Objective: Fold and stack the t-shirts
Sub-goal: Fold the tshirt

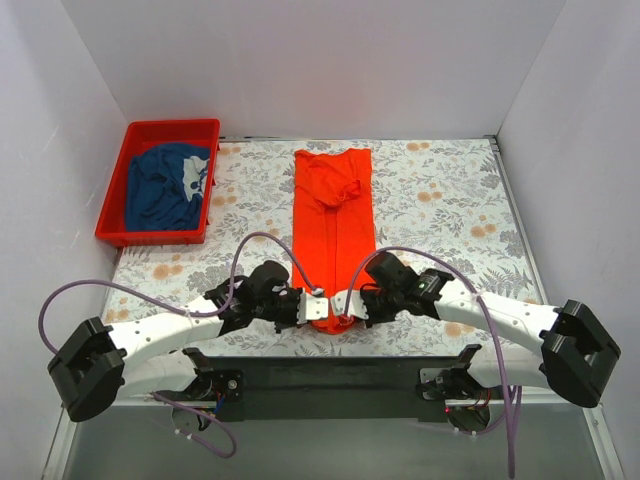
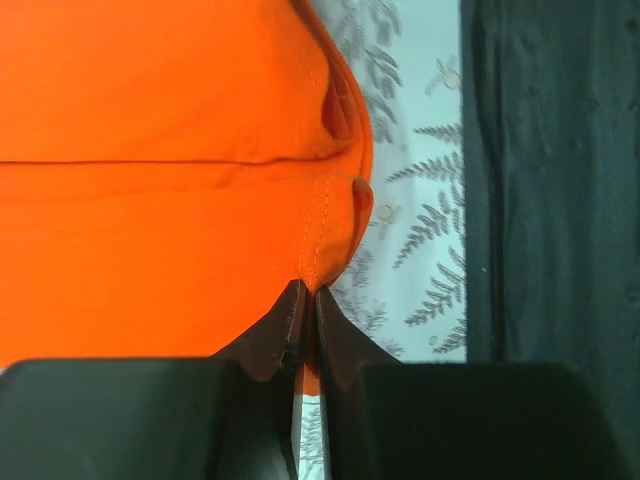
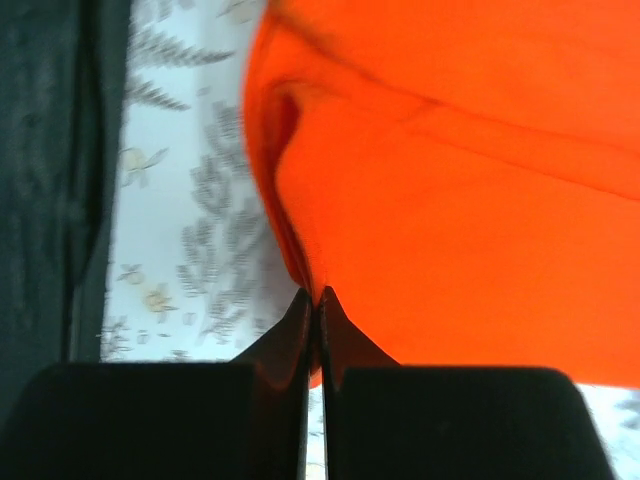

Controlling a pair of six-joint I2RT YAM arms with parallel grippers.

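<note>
White arms (image 1: 160, 335); black joints (image 1: 85, 368); purple cables (image 1: 255, 236).

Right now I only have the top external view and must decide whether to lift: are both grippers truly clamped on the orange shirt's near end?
Observer: The left gripper is; its wrist view shows the jaws shut on the orange t-shirt edge.
Operator: And the right?
Observer: The right gripper is shut on the cloth edge too, with cloth pinched between its tips.
Operator: One layer or more?
Observer: More, it seems: the left wrist view shows folded layers beside a stitched edge.
</note>
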